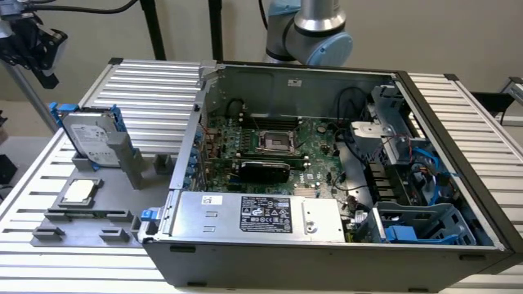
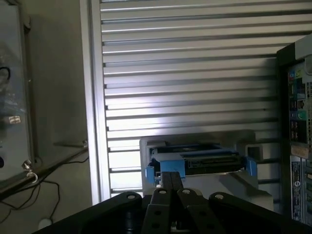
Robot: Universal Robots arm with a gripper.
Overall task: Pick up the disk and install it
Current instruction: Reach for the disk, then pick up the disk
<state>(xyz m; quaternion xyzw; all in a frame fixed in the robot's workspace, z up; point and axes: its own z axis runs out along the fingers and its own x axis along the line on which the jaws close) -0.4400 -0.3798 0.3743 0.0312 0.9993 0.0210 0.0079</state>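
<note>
Fingers [image 2: 165, 183] were closed together, gripping nothing. The gripper [image 2: 171, 176] was held above the desk [image 2: 195, 73], pointing down toward it. The disk [image 2: 195, 162] lay past the fingertips, apart from them and untouched. It stood upright on edge in a grey stand [image 1: 122, 153] near the desk's edge at the exterior view's left, beside the open case [image 1: 327, 257]. A chip [image 1: 79, 191] lay flat nearer the desk's front corner. The arm [image 1: 315, 27] rose behind the case.
</note>
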